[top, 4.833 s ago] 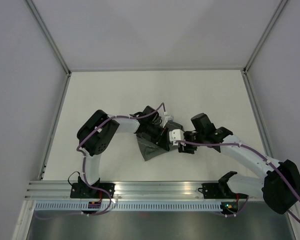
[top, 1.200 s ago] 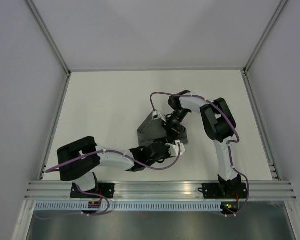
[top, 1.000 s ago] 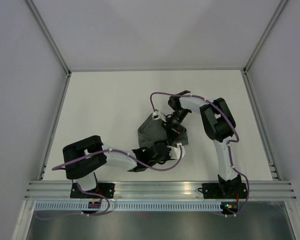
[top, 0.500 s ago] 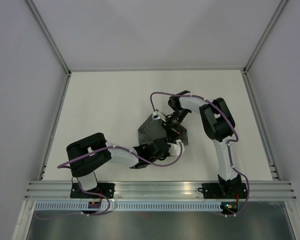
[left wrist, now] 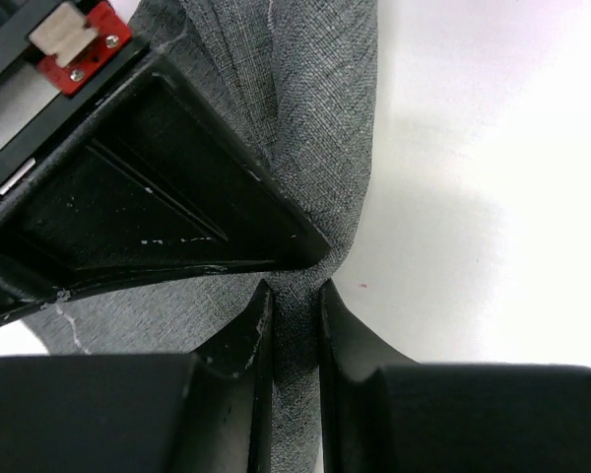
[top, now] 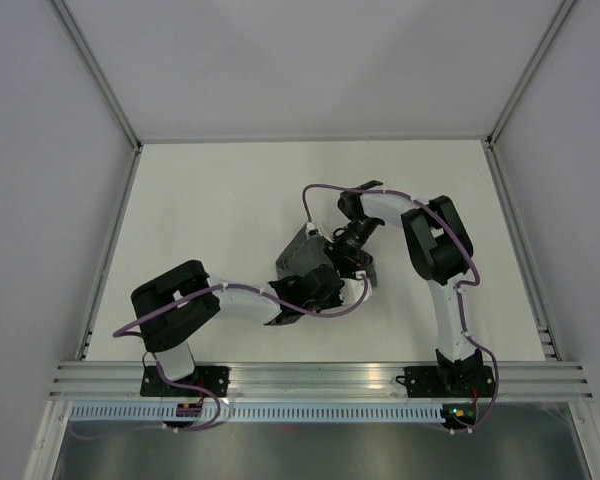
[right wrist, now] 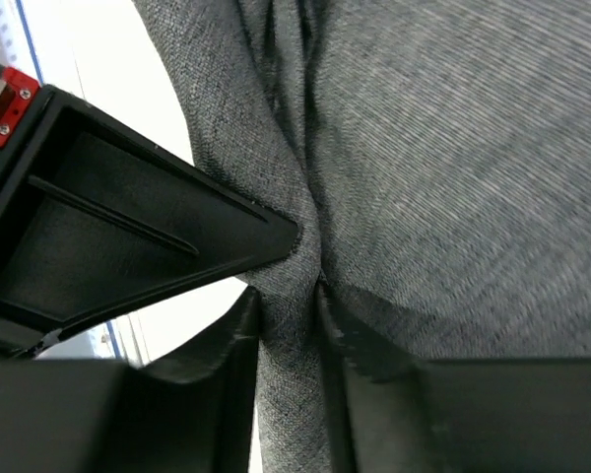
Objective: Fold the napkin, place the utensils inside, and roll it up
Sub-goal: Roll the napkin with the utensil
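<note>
The dark grey napkin (top: pixel 302 255) lies bunched at the middle of the white table, partly hidden by both arms. My left gripper (top: pixel 330 284) is shut on a fold of the napkin (left wrist: pixel 305 197) at its near edge. My right gripper (top: pixel 346 262) comes in from the far side and is opening at the same fold of the napkin (right wrist: pixel 453 177). The two grippers meet tip to tip; each wrist view shows the other gripper's black body close in front. No utensils show in any view.
The white table (top: pixel 200 200) is bordered by metal frame rails left (top: pixel 108 250) and right (top: pixel 515 240), with an aluminium rail (top: pixel 320 375) at the near edge by the arm bases.
The left arm has turned its wrist at the napkin's near edge and is closed on it, as before. The right arm reached over to the far side. In the last second both edged slightly farther.
</note>
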`<state>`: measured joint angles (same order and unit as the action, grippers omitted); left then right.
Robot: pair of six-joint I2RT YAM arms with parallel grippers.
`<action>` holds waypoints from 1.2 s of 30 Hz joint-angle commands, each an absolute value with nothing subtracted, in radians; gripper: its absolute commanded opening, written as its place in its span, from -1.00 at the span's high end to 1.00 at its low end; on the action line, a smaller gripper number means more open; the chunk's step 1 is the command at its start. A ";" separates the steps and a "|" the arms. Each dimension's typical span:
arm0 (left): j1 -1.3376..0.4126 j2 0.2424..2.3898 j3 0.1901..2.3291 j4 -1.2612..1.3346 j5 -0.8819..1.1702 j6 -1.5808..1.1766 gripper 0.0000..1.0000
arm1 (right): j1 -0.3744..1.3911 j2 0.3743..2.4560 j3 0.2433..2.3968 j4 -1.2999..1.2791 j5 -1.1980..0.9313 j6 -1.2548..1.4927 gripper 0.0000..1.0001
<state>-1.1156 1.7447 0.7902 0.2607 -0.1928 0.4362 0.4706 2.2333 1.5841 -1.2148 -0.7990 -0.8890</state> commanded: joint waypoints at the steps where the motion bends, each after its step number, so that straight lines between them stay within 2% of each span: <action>1: -1.082 1.756 0.798 0.189 -0.012 0.289 0.84 | 0.454 2.189 1.549 -1.088 -0.719 -0.890 0.28; 5: -1.055 1.752 0.792 0.184 0.060 0.242 0.85 | 0.414 2.071 1.543 -1.072 -0.784 -0.839 0.11; 6: -1.049 1.753 0.790 0.181 0.089 0.236 0.86 | 0.405 2.051 1.543 -1.062 -0.793 -0.827 -0.09; 7: -1.042 1.753 0.787 0.186 0.100 0.226 0.86 | 0.385 2.033 1.542 -1.051 -0.816 -0.813 -0.17; 14: -0.980 1.764 0.785 0.180 0.222 0.135 0.87 | 0.258 1.853 1.487 -0.902 -0.864 -0.664 -0.19; 17: -0.942 1.781 0.796 0.158 0.317 0.097 0.87 | 0.189 1.749 1.389 -0.755 -0.865 -0.635 -0.20; 22: -0.882 1.816 0.825 0.111 0.431 0.025 0.92 | 0.137 1.599 1.215 -0.657 -0.827 -0.698 -0.22; 30: -0.842 1.896 0.891 0.011 0.575 -0.037 0.95 | 0.164 1.404 0.973 -0.562 -0.798 -0.845 -0.24; 36: -0.807 1.954 0.930 -0.051 0.655 -0.060 0.95 | 0.342 1.204 0.706 -0.367 -0.625 -0.882 -0.25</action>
<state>-0.8124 1.8771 0.9615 0.1444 0.5846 -0.0128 0.2794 1.2816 0.8062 -0.5064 -0.6945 -0.8143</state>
